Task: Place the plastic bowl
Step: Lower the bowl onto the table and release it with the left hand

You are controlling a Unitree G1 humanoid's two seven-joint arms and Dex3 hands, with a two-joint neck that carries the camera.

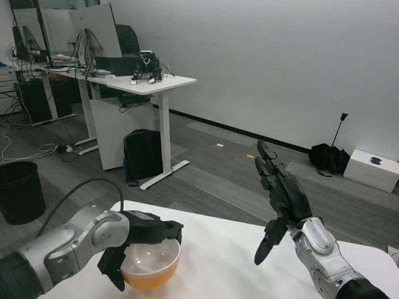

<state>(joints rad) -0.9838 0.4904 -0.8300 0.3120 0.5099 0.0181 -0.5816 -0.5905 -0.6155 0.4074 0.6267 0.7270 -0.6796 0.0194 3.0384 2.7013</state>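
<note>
At the lower left of the frame, the left hand point(138, 242) grips the rim of the orange, white-lined plastic bowl point(150, 264) over the white table point(218, 261). At lower right, the right hand point(280, 198) is raised, fingers spread, holding nothing.

bowl point(149, 266): orange outside, perhaps cream inside | robot hand point(140, 240): black | table point(218, 261): white

- The plastic bowl point(150, 264) is seen on the table point(218, 261), at its left part, under the left hand point(142, 240).
- The right hand point(282, 198) is raised to the right of the bowl, apart from it.
</note>
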